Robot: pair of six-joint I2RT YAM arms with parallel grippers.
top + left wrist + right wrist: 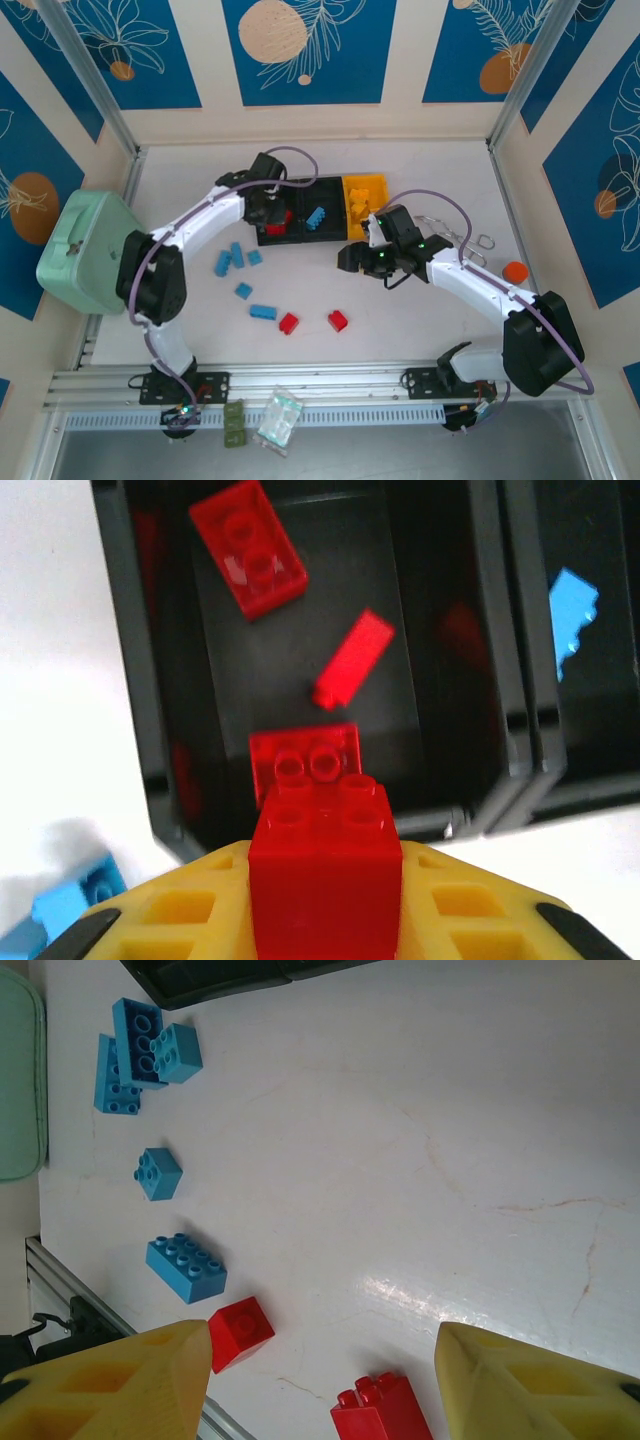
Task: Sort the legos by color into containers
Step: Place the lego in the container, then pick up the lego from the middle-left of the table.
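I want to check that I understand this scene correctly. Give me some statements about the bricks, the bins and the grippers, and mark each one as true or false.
1. The left gripper holds a red brick over the left black bin. True.
2. The middle black bin contains yellow bricks. False: a blue brick lies in it.
3. The right gripper is open, with nothing between its fingers. True.
4. Every red brick is inside a bin. False: two loose red bricks lie on the table, one beside the other.
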